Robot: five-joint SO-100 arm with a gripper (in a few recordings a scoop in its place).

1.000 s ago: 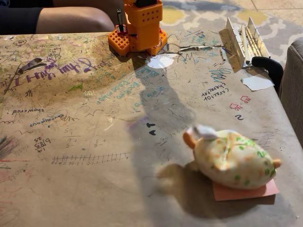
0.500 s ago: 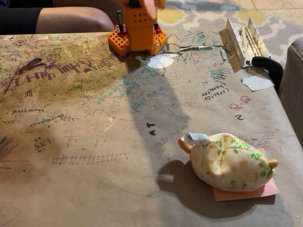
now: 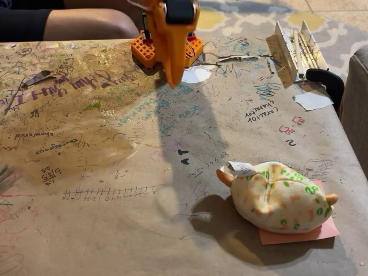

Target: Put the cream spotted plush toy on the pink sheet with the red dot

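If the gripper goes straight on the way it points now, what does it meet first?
Probably the bare table near the white scrap; the gripper points down there. Depth is unclear.

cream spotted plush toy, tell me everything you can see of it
The cream spotted plush toy is a rounded, soft-looking fabric lump, cream-yellow with green and orange spots and stitched seams meeting on top. Small orange nubs stick out at its left and right ends, and a white tag folds up at its upper left. It lies on the table near the lower right, resting on the pink sheet, which peeks out beneath it. Nothing else touches it; the claw is far off.
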